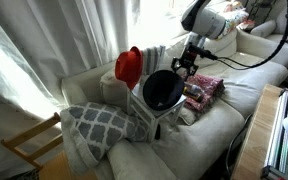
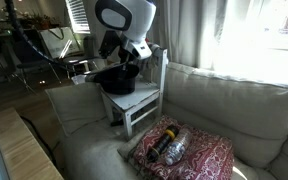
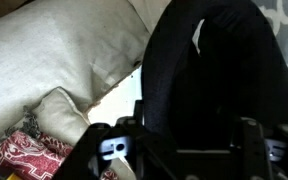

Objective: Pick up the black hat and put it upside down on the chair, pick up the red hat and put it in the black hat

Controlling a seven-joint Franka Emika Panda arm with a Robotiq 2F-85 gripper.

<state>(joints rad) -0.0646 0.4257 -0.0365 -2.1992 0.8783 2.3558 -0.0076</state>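
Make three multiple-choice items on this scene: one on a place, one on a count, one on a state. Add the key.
1. The small white slat-back chair stands:
A on the floor
B on the light sofa
C on a table

2. Brimmed hats in view:
A one
B two
C three

3. The black round brimmed hat is:
A lying flat, crown up
B tilted, its dark hollow showing
C crushed flat on the floor

Key:
1 B: sofa cushions lie under its legs.
2 B: there is the black one and the bright red round brimmed hat.
3 B: an exterior view looks into its hollow.
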